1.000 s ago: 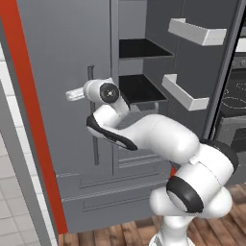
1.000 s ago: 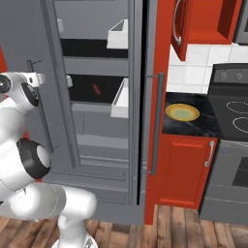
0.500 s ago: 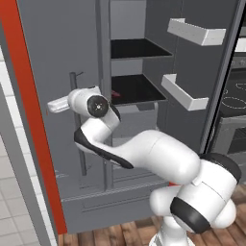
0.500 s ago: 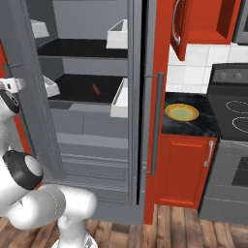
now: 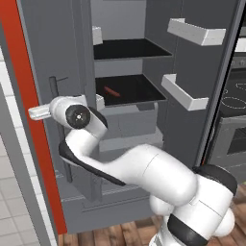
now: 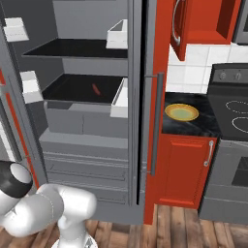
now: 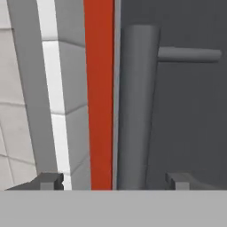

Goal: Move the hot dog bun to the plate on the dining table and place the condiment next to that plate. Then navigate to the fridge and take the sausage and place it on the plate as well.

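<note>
Though tiny, sausage (image 5: 111, 91) diagonal on shelf (image 5: 139, 93)

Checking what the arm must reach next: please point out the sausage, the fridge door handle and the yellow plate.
sausage (image 6: 95, 89): right base view, middle of it.
fridge door handle (image 7: 136, 106): hand view, mid-bar.
yellow plate (image 6: 181, 113): right base view, its center.

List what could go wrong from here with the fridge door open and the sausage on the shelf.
1. The tool straddles the door handle with its fingertips apart; if it slips off, the door may swing back.
2. The sausage lies deep on the lower shelf; the arm, now far left, must swing round past the door bins and might clip them.
</note>
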{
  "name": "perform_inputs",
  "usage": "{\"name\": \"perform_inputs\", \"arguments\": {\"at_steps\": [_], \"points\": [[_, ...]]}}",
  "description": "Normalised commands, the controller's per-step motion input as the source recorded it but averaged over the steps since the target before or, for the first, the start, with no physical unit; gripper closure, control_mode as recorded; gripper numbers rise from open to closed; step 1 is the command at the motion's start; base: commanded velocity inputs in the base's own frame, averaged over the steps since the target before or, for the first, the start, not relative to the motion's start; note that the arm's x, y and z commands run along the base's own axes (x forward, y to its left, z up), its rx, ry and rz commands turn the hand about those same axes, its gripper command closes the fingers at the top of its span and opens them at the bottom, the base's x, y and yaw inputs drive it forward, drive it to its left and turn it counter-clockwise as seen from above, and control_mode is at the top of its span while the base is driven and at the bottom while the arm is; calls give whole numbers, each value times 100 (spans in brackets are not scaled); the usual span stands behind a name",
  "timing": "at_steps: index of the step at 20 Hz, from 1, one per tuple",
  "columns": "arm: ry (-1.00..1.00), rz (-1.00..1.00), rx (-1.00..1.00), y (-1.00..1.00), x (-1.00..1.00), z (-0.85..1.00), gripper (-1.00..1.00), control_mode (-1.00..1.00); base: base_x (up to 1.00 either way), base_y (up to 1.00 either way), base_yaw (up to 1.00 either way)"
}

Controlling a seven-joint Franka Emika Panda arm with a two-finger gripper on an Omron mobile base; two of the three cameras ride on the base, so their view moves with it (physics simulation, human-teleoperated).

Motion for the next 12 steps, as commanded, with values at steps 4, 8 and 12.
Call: {"name": "perform_inputs", "arguments": {"at_steps": [4,8,12], "points": [[0,-20,22,-43,-72,20,-100,-100,0,0,0],[0,-19,33,-58,-68,35,-100,-100,0,0,0],[3,-8,38,-89,-41,35,-100,-100,0,0,0]]}}
